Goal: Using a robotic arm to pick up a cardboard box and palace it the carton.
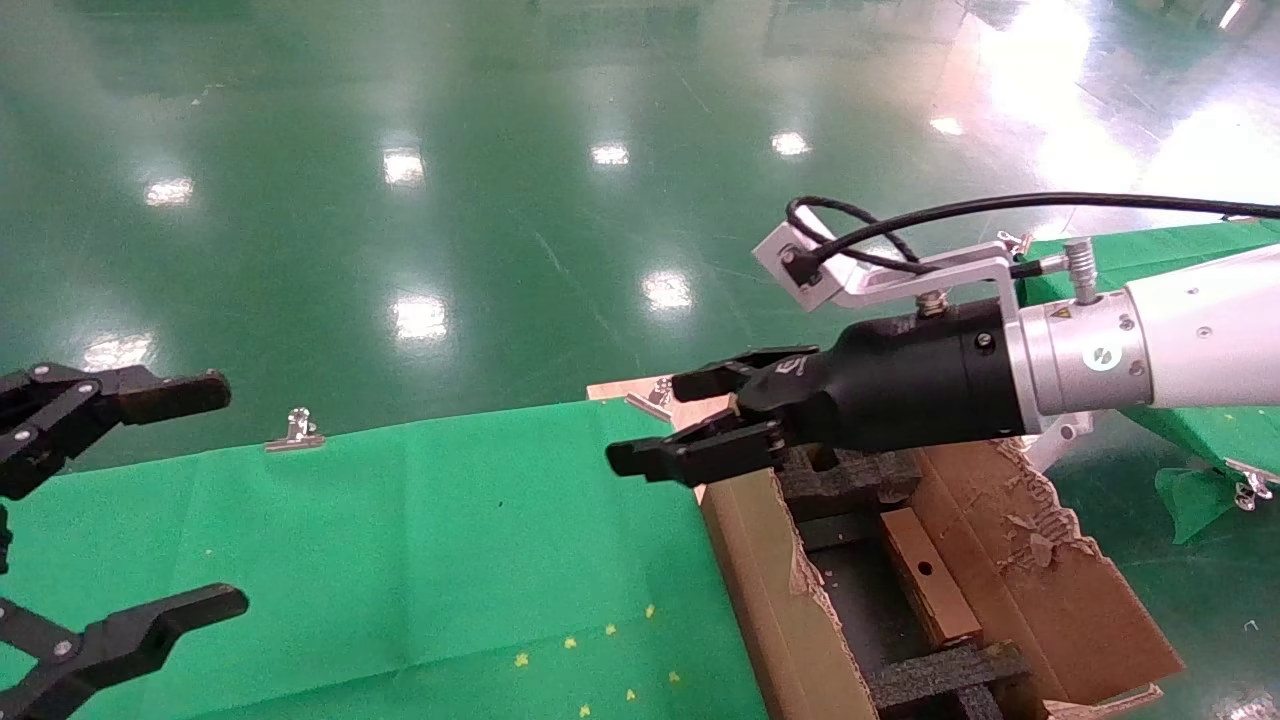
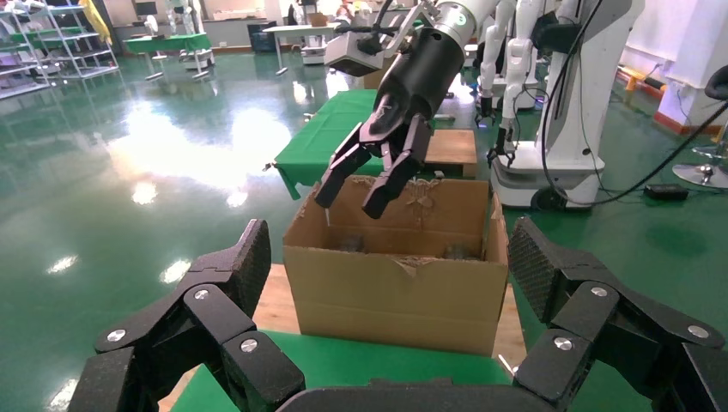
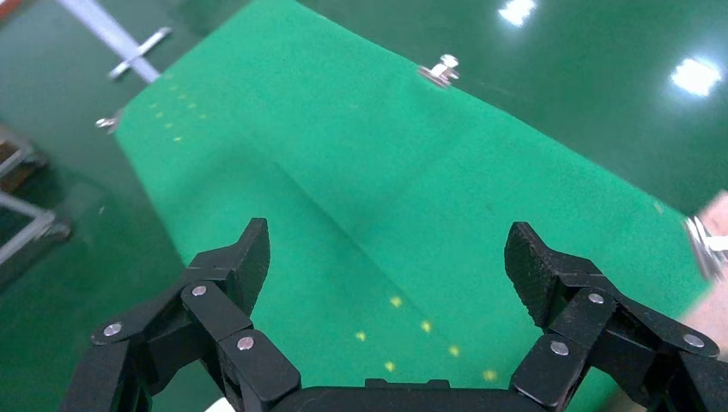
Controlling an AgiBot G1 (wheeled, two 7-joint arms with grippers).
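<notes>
Hovering our empty right pincer (image 1: 668,420) wide, we see the cardboard box (image 1: 930,577) below-behind it, lengthwise in the carton (image 1: 775,590).

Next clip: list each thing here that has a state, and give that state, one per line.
Right gripper: jaws open, empty, above the green cloth.
Left gripper: jaws open, empty, parked over the green cloth.
Small box: closed, lying inside the carton.
Carton: open, flaps torn, black foam inside.
</notes>
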